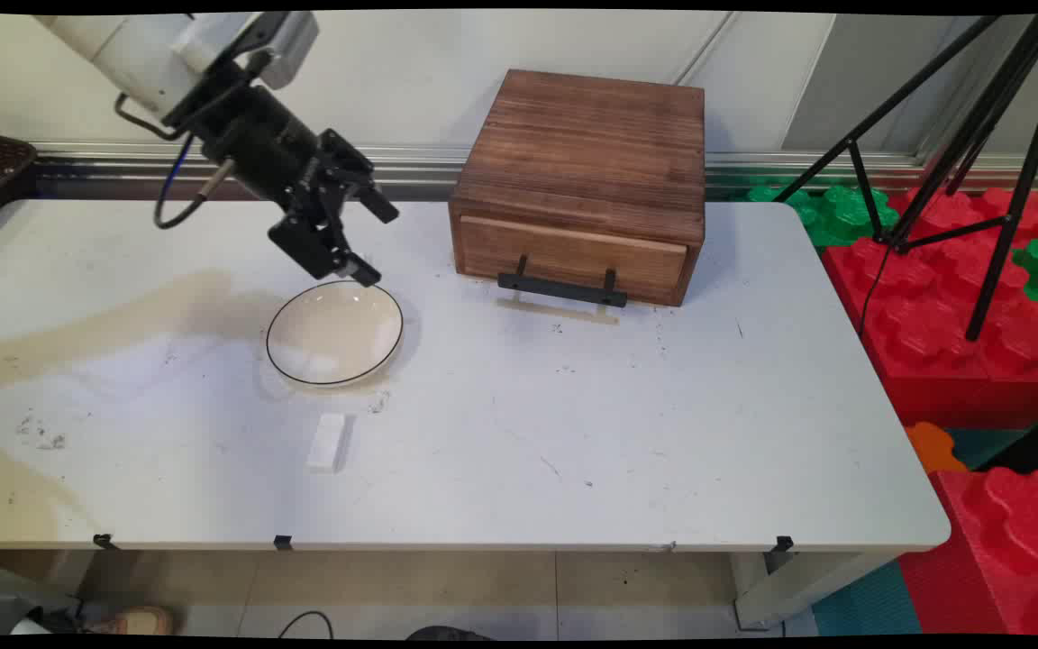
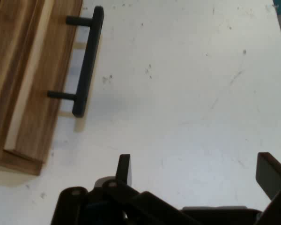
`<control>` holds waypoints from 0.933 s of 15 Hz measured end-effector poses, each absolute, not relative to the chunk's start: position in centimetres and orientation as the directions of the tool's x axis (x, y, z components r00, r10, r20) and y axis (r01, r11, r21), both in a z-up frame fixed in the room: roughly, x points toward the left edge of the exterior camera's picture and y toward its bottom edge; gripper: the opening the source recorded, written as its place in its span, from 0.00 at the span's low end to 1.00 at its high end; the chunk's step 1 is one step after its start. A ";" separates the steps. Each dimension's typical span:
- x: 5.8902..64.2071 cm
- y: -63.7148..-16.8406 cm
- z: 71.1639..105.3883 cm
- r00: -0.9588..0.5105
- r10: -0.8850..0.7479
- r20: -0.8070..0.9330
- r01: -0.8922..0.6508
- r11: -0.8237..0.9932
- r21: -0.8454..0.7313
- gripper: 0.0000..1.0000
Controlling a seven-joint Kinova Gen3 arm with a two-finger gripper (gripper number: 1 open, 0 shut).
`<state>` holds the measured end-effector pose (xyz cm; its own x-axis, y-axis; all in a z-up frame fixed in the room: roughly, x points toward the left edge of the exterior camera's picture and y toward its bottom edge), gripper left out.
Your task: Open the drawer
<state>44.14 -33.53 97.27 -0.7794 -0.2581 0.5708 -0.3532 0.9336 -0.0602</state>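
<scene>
Nearest the camera, low and left of centre in the main view, a small white block [image 1: 328, 442] lies flat on the table [image 1: 573, 433], apart from everything else. Just beyond it sits a shallow cream bowl with a thin dark rim [image 1: 335, 333], upright, nothing visible inside it. Tan shadows spread over the table surface at the left of the frame, reaching toward the bowl.

My gripper [image 1: 373, 242] hangs in the upper left of the main view, tilted down and to the right, its lower finger [image 1: 362, 269] well above the bowl and not touching it. My fingers stand wide apart and nothing is between them. The hand view agrees: both black fingers rise from the bottom edge, one [image 2: 124, 168] at lower centre and one at lower right, with only bare scuffed table between them.

Farther back, right of my gripper, a dark wooden box with one drawer [image 1: 584, 180] stands on the table near its far edge. The drawer front carries a black bar handle [image 1: 562, 287] on two posts; in the hand view that handle [image 2: 86, 63] runs up the upper left of the frame, beside the wood grain.

Beyond the table's right edge: large red and green foam blocks [image 1: 960, 306] and a black tripod [image 1: 969, 135].
</scene>
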 end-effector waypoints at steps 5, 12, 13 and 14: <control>41.7 -35.1 97.0 -0.790 -0.227 0.570 -0.336 0.938 -0.092 1.00; 36.8 -38.4 95.1 -0.806 -0.202 0.557 -0.324 0.937 -0.129 1.00; 36.1 -38.9 94.7 -0.810 -0.200 0.551 -0.322 0.937 -0.133 1.00; 35.3 -39.4 94.1 -0.815 -0.199 0.543 -0.320 0.937 -0.137 1.00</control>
